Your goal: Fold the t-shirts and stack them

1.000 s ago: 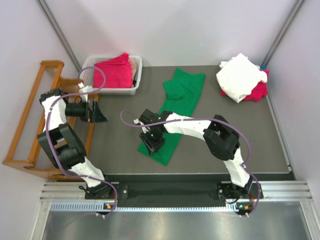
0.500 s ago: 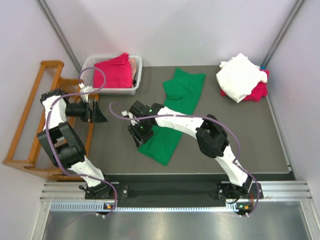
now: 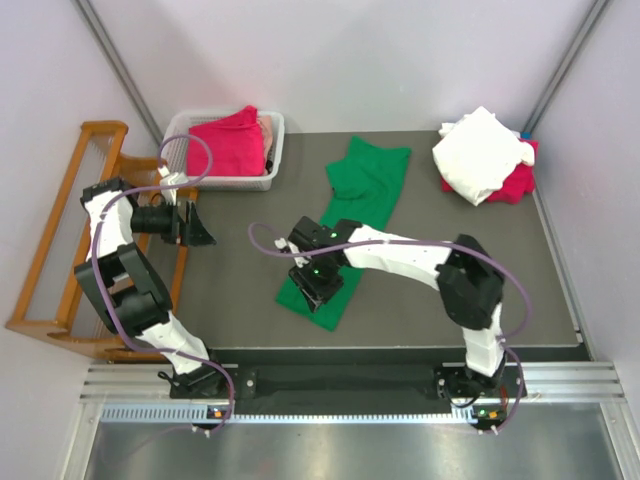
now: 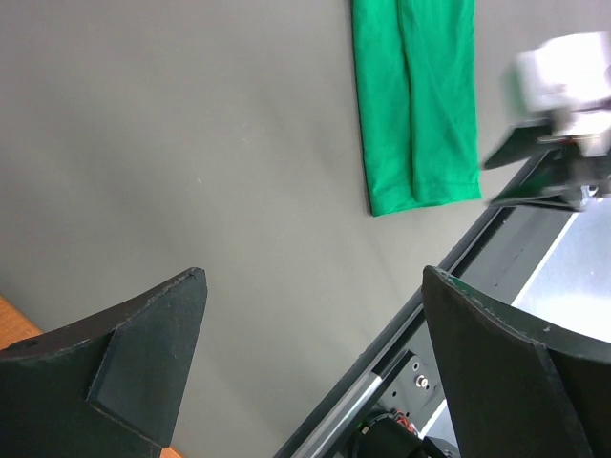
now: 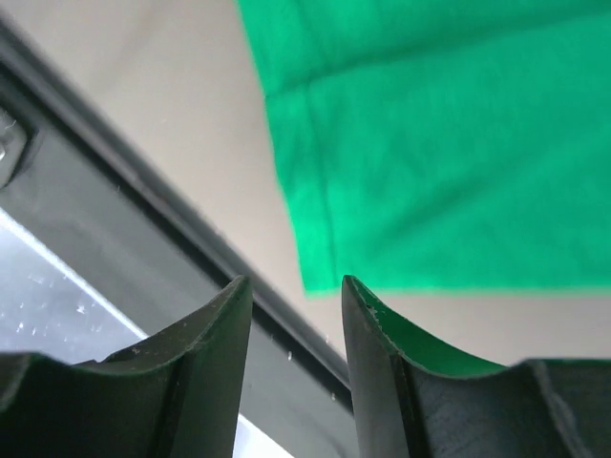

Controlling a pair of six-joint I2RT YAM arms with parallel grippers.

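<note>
- Two grippers, both empty. Right gripper hangs low over the near corner of the green shirt, fingers a little apart with nothing between them.
- Shirt where?
- Long folded strip on the table, near end close to the front edge. Left gripper is spread wide, over by the rack.
- Risk?
- That narrow gap may pinch only the top layer, so the fold drags open. Or the hem slips off the edge. Far back: white shirt on a red shirt, more red in the basket.
</note>
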